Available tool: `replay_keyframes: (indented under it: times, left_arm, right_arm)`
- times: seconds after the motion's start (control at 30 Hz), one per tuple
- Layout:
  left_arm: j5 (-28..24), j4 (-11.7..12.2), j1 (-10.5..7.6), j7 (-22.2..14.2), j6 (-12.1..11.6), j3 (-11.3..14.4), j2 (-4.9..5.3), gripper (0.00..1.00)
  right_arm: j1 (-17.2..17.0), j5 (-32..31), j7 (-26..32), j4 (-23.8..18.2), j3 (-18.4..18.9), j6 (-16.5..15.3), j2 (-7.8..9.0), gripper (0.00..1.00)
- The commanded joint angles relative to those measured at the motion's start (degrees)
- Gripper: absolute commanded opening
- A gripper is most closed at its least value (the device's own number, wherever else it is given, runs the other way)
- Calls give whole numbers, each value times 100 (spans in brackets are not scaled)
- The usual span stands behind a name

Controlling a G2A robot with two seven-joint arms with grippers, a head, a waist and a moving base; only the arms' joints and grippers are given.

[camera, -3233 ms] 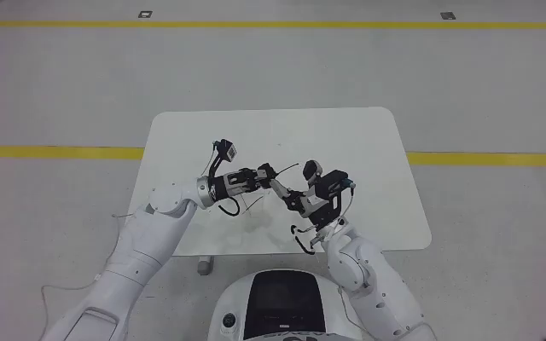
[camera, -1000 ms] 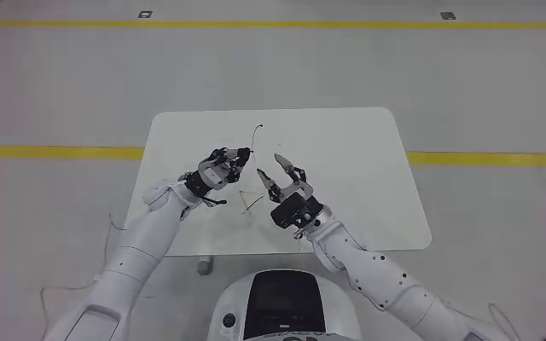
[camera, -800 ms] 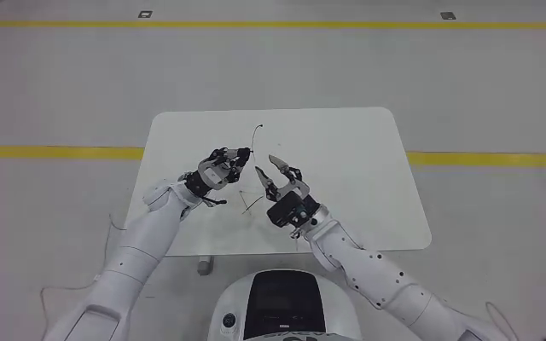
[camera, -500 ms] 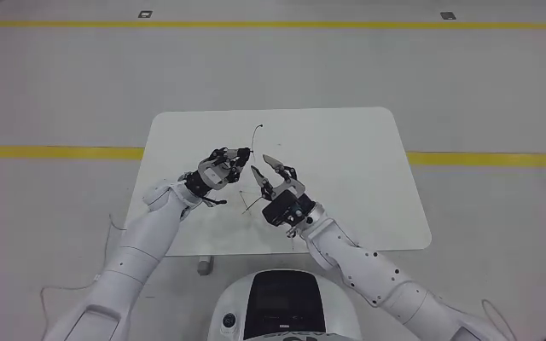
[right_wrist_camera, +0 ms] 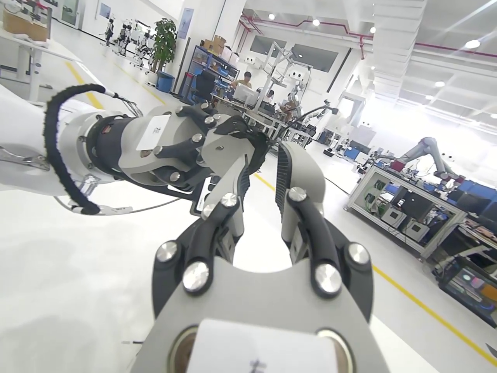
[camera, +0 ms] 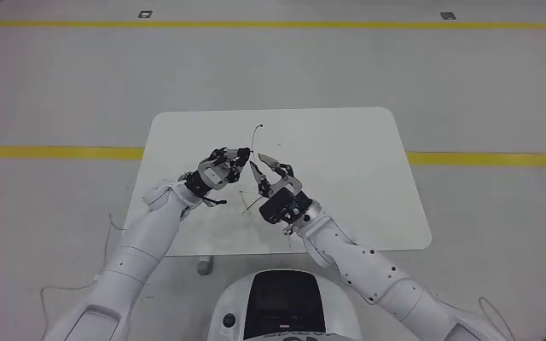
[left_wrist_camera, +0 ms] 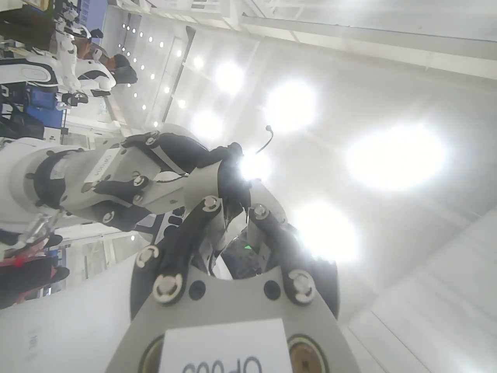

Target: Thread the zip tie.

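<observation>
From the top, both arms are up over the middle of the white rounded table [camera: 358,145]. The left gripper [camera: 242,154] is pinched on the thin black zip tie [camera: 256,136], and the tie's free end curls toward the table's far edge. The right gripper [camera: 255,161] sits just beside it, fingers spread. A few thin dark strands [camera: 245,203] lie on the table under the arms.

Left wrist cam: bright ceiling lamps [left_wrist_camera: 392,157] wash out the fingertips, with the tie's knobbed end poking up past them.

Right wrist cam: the left gripper's clamped tips show between its spread fingers, above the table.
</observation>
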Motion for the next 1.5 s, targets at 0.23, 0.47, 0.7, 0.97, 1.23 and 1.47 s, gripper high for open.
replay_keyframes:
  times: [0.23, 0.47, 0.7, 0.97, 1.23, 1.47]
  left_arm:
    - [0, 0, 0, 0, 0, 0, 0, 0]
    - [0, 0, 0, 0, 0, 0, 0, 0]
    - [0, 0, 0, 0, 0, 0, 0, 0]
    - [0, 0, 0, 0, 0, 0, 0, 0]
    - [0, 0, 0, 0, 0, 0, 0, 0]
    - [0, 0, 0, 0, 0, 0, 0, 0]
  right_arm:
    - [-3, 0, 12, 15, 2, 21, -8, 0]
    - [-23, 0, 2, 10, 34, 100, 39, 0]
    - [-94, 0, 51, 10, 92, 155, 96, 0]
    - [-180, 0, 111, -13, 197, 207, 158, 0]
    - [-197, 0, 202, 1, 230, 292, 238, 0]
    - [-44, 0, 387, 110, 28, 452, 369, 0]
